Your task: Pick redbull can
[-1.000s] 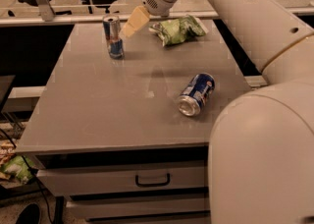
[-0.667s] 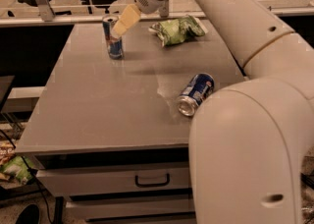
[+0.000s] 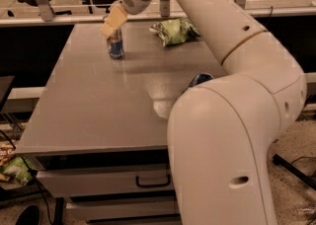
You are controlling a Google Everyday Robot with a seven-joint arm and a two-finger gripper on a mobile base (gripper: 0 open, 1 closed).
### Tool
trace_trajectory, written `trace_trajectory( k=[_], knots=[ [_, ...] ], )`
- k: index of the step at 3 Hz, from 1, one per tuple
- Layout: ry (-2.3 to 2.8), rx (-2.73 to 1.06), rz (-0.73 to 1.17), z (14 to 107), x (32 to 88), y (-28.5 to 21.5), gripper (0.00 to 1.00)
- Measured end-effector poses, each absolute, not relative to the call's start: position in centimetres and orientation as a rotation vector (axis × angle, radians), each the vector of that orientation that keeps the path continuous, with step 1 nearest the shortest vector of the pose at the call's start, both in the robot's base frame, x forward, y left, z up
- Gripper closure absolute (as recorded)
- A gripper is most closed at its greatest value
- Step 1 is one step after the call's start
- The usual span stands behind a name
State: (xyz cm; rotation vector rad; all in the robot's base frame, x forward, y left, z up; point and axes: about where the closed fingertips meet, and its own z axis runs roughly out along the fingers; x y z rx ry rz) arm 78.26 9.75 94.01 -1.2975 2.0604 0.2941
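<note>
The redbull can (image 3: 115, 46) stands upright at the far left of the grey table (image 3: 98, 105); it is slim, blue and silver with a red mark. My gripper (image 3: 111, 22) is right over the can's top and hides it. The pale fingers (image 3: 114, 18) point down at the can. I cannot tell whether they touch it. My white arm reaches across from the right and fills the right foreground.
A green chip bag (image 3: 175, 30) lies at the far middle of the table. A dark-blue soda can (image 3: 200, 79) lies on its side at the right, mostly hidden behind my arm. Drawers (image 3: 148, 179) are under the table front. Office chairs stand behind the table.
My gripper has moved left from beside the chip bag to over the redbull can's top. The arm now covers most of the soda can. The cans and bag have not moved.
</note>
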Motion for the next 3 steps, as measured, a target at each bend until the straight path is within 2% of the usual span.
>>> trace_trajectory(
  k=[1, 2, 3],
  knots=[
    [2.062, -1.33, 0.314, 93.2, 78.2, 11.3, 0.0],
    [2.071, -1.358, 0.336, 92.3, 78.0, 12.1, 0.14],
    [2.067, -1.404, 0.374, 91.6, 77.6, 12.4, 0.45]
  ],
)
